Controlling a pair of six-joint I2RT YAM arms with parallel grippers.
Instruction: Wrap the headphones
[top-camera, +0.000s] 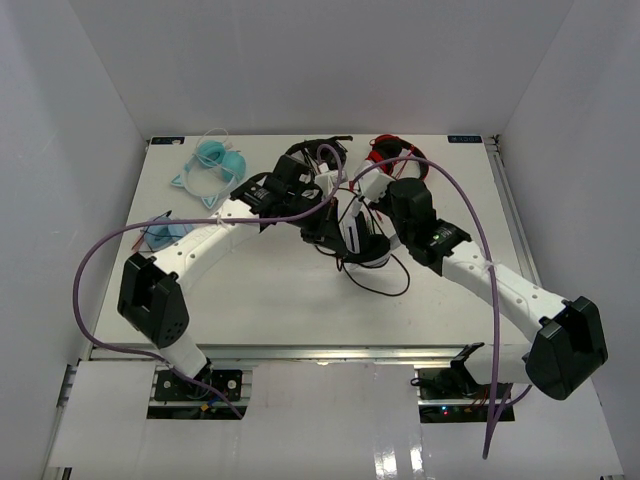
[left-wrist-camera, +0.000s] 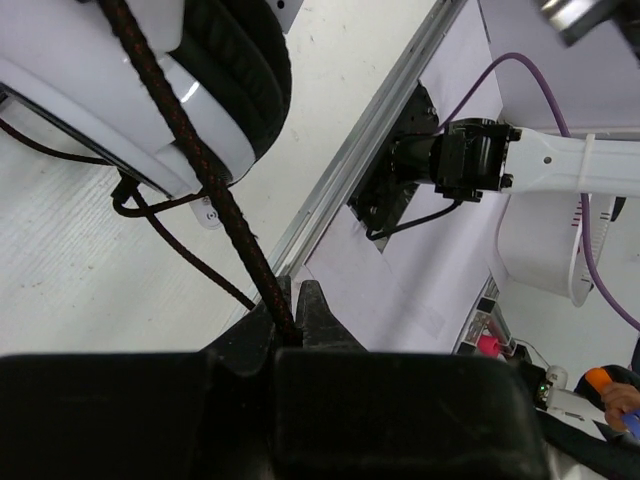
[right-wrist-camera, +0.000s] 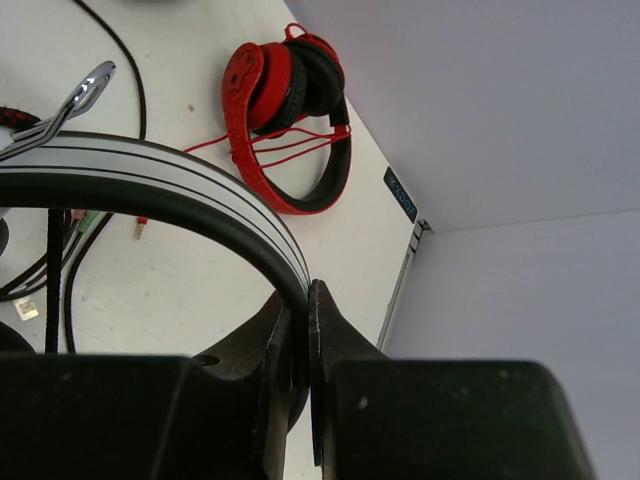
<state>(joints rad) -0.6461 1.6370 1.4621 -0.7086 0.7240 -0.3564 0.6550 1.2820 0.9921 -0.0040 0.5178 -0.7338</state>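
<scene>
The white headphones (top-camera: 352, 232) stand in the middle of the table between my two grippers. My left gripper (left-wrist-camera: 297, 292) is shut on their black braided cable (left-wrist-camera: 225, 205), which runs taut up past a white cup with a black cushion (left-wrist-camera: 215, 95). My right gripper (right-wrist-camera: 308, 295) is shut on the white-and-black headband (right-wrist-camera: 180, 180) and holds it up. In the top view the left gripper (top-camera: 318, 222) is at the headphones' left and the right gripper (top-camera: 385, 218) at their right. A loose loop of cable (top-camera: 390, 288) lies on the table in front.
Red headphones (right-wrist-camera: 290, 110) lie at the back right (top-camera: 395, 152), all-black headphones (top-camera: 315, 155) at the back middle, pale blue headphones (top-camera: 215, 165) at the back left. A blue object (top-camera: 165, 235) lies by the left arm. White walls enclose the table.
</scene>
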